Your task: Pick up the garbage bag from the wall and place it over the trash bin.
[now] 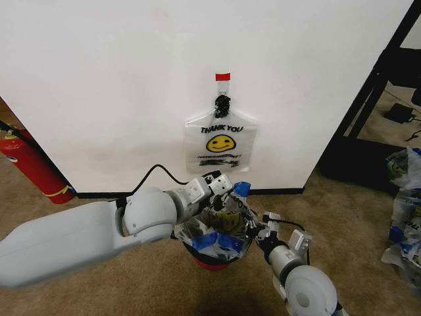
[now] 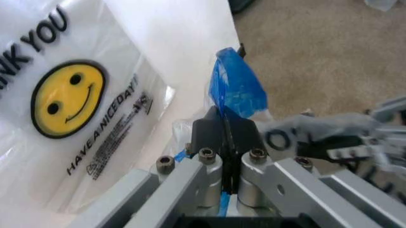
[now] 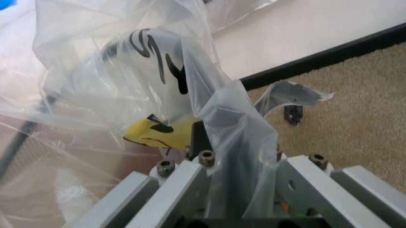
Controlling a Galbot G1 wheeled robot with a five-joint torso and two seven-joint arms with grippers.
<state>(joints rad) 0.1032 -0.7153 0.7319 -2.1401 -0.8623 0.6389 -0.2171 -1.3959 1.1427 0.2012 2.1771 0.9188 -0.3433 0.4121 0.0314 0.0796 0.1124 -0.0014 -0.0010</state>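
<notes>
Left gripper (image 2: 225, 126) is pressed together, pinching a blue-marked fold of the garbage bag (image 1: 220, 227) at the wall side of the trash bin (image 1: 209, 262). Right gripper (image 1: 258, 232) pinches the bag's right edge. The bag is crumpled over the bin's mouth. An identical flat bag (image 1: 221, 145) hangs on the wall (image 1: 118, 99) above the bin.

translucent white garbage bag (image 1: 220, 227) with yellow smiley, blue marks, red-based dark trash bin (image 1: 209, 263), white wall (image 1: 131, 79)
</notes>
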